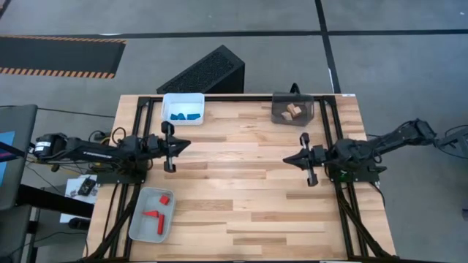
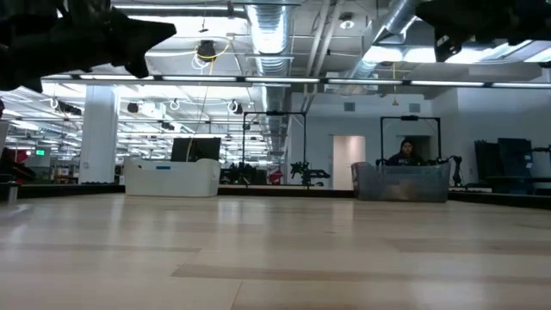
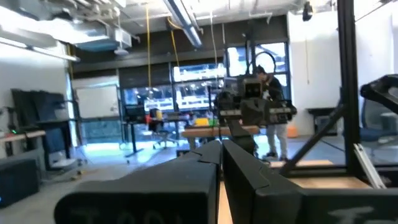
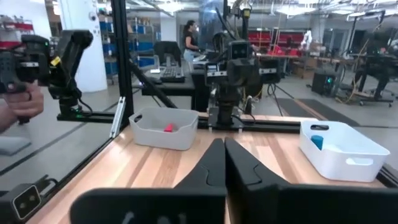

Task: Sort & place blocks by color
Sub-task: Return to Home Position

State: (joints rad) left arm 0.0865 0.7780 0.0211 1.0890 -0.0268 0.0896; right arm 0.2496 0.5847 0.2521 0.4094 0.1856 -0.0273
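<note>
Blue blocks [image 1: 184,115] sit in the white bin [image 1: 183,97] at the table's [image 1: 241,190] far-left corner, wooden blocks [image 1: 293,111] in the dark bin [image 1: 311,109] far-right, red blocks [image 1: 156,215] in the grey bin [image 1: 142,223] near-left. The left gripper [image 1: 186,144] and right gripper [image 1: 287,158] hang above the table's sides, pinched closed

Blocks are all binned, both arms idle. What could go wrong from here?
Grey bin with the red blocks sits at the table's left edge, fully on the tabletop; a bump could shift it. A person's hand shows close by in the right wrist view, a hazard if an arm swings. Left gripper and right gripper wait shut.
</note>
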